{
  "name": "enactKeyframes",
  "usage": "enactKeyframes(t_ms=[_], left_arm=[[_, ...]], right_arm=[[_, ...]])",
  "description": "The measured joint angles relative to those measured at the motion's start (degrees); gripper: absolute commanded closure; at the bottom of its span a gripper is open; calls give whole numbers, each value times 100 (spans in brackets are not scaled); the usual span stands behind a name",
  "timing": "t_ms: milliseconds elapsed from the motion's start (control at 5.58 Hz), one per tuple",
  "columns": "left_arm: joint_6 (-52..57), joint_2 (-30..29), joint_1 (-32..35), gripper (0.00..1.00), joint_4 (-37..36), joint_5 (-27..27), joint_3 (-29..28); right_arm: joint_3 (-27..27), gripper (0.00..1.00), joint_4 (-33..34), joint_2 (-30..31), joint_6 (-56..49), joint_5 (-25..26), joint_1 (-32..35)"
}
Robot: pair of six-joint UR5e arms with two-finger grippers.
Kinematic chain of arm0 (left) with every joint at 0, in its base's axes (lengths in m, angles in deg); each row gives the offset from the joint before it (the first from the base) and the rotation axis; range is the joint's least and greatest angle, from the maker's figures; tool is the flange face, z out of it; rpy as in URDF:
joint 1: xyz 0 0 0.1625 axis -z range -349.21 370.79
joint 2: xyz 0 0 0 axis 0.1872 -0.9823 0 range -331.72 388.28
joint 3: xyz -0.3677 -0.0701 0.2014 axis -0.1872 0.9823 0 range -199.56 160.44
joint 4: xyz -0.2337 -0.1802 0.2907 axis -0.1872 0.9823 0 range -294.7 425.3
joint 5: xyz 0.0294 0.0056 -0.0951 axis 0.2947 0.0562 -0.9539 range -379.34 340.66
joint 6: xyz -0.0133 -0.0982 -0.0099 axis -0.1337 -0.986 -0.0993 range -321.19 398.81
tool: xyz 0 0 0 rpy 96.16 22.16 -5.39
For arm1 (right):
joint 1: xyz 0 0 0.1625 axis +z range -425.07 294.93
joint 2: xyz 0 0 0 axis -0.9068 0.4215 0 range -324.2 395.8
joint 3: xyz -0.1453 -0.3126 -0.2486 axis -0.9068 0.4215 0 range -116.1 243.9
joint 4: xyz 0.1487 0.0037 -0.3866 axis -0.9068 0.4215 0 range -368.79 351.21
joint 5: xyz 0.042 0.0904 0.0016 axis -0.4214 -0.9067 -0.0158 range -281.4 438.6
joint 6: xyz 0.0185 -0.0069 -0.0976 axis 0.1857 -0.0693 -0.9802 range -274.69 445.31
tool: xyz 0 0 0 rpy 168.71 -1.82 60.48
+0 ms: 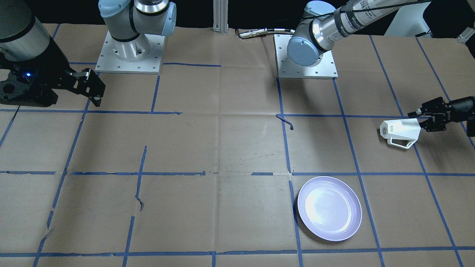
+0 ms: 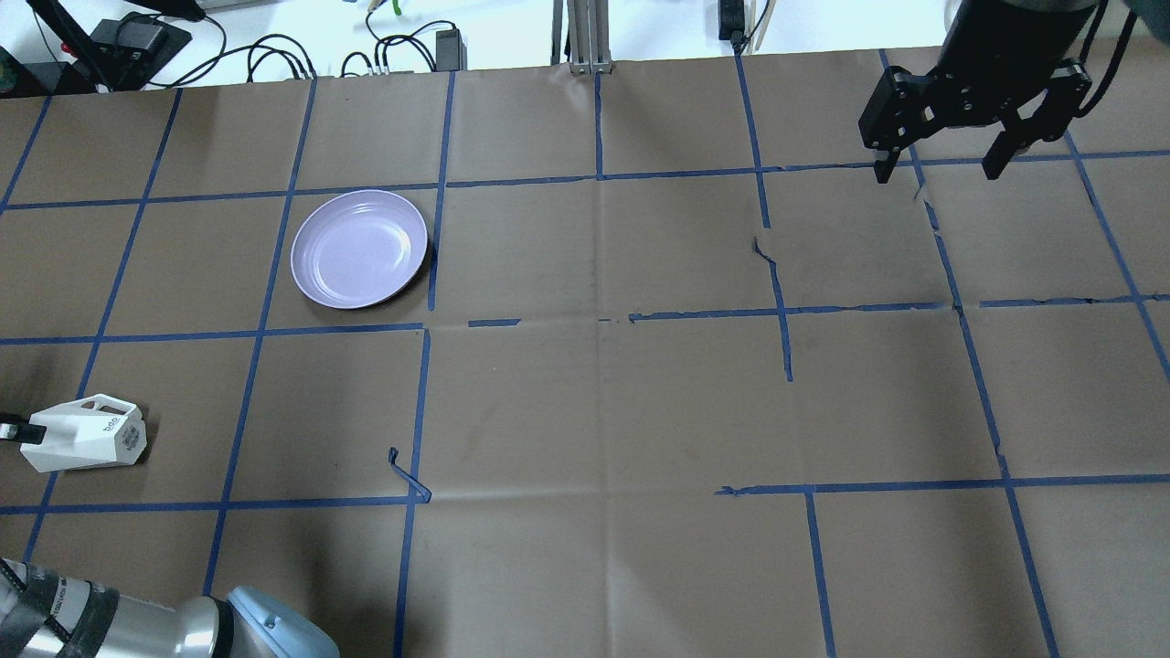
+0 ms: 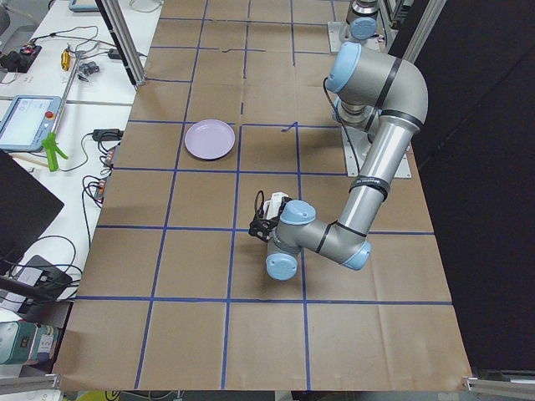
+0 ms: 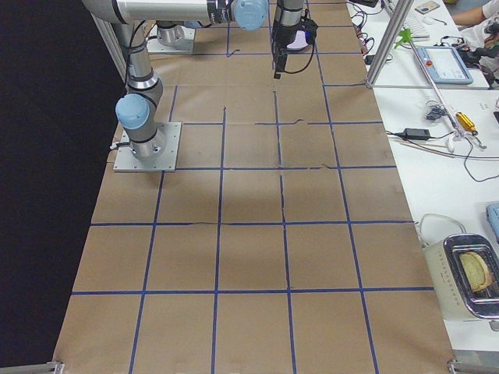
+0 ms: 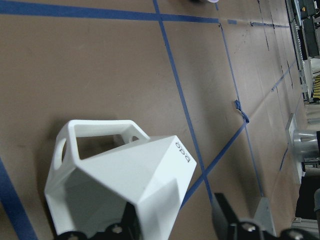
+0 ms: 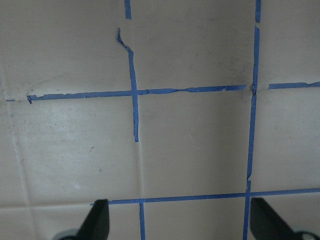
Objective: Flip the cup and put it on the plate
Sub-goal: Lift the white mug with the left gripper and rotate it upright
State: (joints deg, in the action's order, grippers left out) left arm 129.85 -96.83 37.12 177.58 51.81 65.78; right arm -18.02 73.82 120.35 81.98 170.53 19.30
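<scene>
The white faceted cup (image 1: pixel 400 131) lies on its side on the paper at the table's left end, narrow base toward the middle, handle flat to one side. It also shows in the overhead view (image 2: pixel 84 436) and fills the left wrist view (image 5: pixel 120 170). My left gripper (image 1: pixel 423 119) is low at the cup's mouth, jaws open astride its rim wall. One fingertip (image 5: pixel 222 212) stands clear of the cup. The lavender plate (image 1: pixel 329 208) (image 2: pixel 359 249) lies empty, apart from the cup. My right gripper (image 2: pixel 941 169) hangs open and empty over the far right.
Brown paper with a blue tape grid covers the table (image 2: pixel 603 402). Two arm bases (image 1: pixel 130 52) stand at the robot's edge. Cables and devices (image 2: pixel 274 50) lie beyond the far edge.
</scene>
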Motion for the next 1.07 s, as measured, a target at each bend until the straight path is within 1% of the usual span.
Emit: enactKeyframes(t_ms=[358, 537, 896, 1075], left_arm=[[-49, 159, 30, 100, 93, -212, -7], [-191, 355, 106, 100, 150, -298, -12], [-915, 1151, 575, 100, 196, -379, -21], [-1316, 1606, 1003, 100, 166, -361, -16]], right_arm=[[0, 0, 0, 0, 0, 0, 0], [0, 0, 0, 0, 0, 0, 0], [0, 0, 0, 0, 0, 0, 0], [0, 0, 0, 0, 0, 0, 0]])
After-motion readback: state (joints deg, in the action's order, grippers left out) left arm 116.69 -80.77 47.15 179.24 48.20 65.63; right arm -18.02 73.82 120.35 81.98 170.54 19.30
